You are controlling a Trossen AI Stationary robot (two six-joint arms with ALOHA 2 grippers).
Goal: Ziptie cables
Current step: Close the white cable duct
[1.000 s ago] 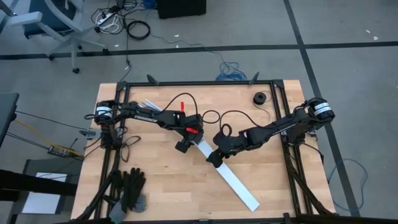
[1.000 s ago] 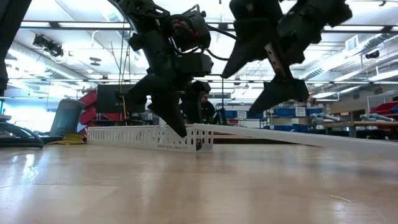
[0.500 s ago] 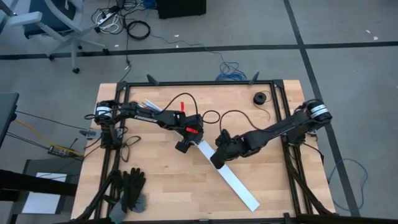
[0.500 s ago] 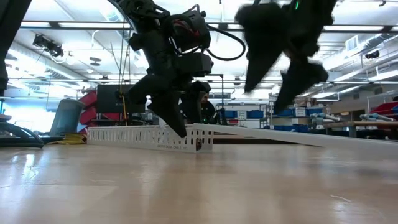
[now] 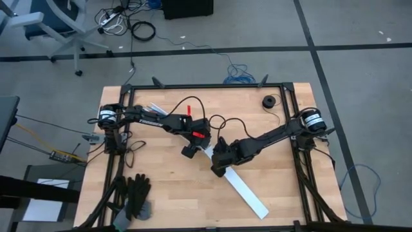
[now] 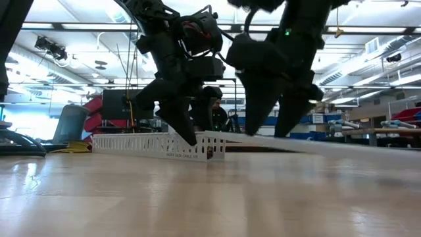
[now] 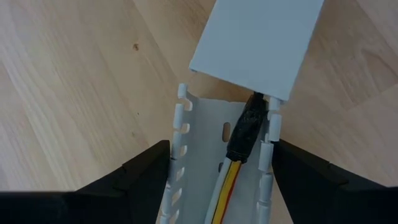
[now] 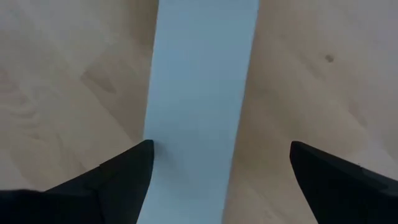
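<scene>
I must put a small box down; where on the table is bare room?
Bare wood lies between the black gloves and the white cover strip, and at the far right near the black roll. The middle is crowded: the left end effector at the slotted channel, the right over the white cover strip.

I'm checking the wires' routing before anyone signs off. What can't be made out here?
- Cables: left wrist view cuts them off at its edge; their far ends vanish under the white cover.
- High view: left gripper and its arm hide the slotted channel.
- Low view: the channel wall hides the wires.
</scene>
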